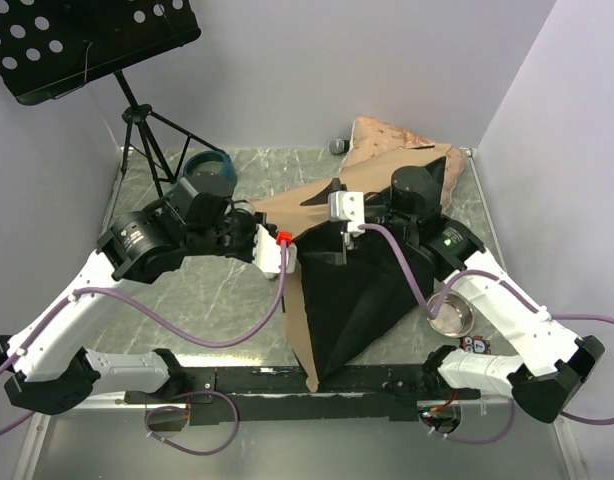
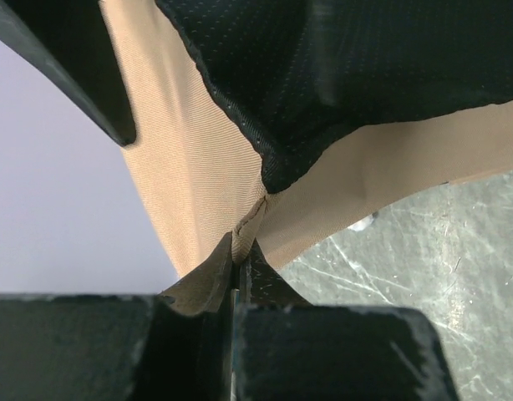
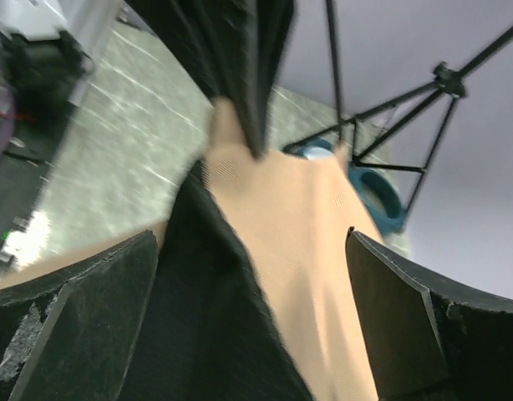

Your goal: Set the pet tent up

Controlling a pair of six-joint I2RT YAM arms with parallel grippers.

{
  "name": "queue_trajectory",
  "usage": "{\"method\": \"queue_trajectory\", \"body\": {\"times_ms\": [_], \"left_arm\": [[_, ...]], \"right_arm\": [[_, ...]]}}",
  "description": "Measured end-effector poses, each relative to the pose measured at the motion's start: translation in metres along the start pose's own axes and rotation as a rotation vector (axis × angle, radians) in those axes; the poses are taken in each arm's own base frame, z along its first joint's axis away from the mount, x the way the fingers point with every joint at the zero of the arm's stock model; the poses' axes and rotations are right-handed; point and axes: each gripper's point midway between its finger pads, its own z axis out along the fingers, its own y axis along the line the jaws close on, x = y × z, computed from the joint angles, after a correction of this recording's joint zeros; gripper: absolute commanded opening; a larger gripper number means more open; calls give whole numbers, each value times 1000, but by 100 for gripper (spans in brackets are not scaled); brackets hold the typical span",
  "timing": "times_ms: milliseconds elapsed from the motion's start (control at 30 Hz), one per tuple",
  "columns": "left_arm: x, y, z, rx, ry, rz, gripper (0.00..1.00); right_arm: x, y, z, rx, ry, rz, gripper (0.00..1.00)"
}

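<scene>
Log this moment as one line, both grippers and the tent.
left gripper: shut on pet tent seam | right gripper: open, fingers either side of tent fabric, no grip | setup: not yet standing

The pet tent point(image 1: 357, 290) lies across the middle of the table point(image 1: 217, 300), reaching toward 6 o'clock. Behind it, the pet bowl point(image 1: 209, 168) sits at 11 o'clock beside the stand's tripod point(image 1: 147, 135), and the cushion point(image 1: 387, 135) lies at 1 o'clock against the tent's far edge. A round bowl point(image 1: 452, 316) rests at the tent's 4 o'clock; both grippers are at the tent's 10 o'clock edge.
</scene>
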Motion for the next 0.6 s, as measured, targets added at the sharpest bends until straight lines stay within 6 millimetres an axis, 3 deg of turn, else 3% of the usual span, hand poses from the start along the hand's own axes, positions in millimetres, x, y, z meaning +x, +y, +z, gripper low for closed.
{"method": "queue_trajectory", "body": {"times_ms": [200,300,400,467,600], "left_arm": [[-3,3,-1,-8,-7,-28,4],[-6,7,-1,-13,-10,-42,4],[-9,11,-1,-20,-14,-60,5],[-10,12,0,-20,-12,-81,5],[-9,11,1,-19,-5,-128,4]], "right_arm": [[-14,27,19,-3,-19,66,98],[2,29,28,52,18,105,86],[25,18,30,147,71,132,70],[34,8,31,219,88,144,55],[35,-5,30,298,82,169,0]]}}
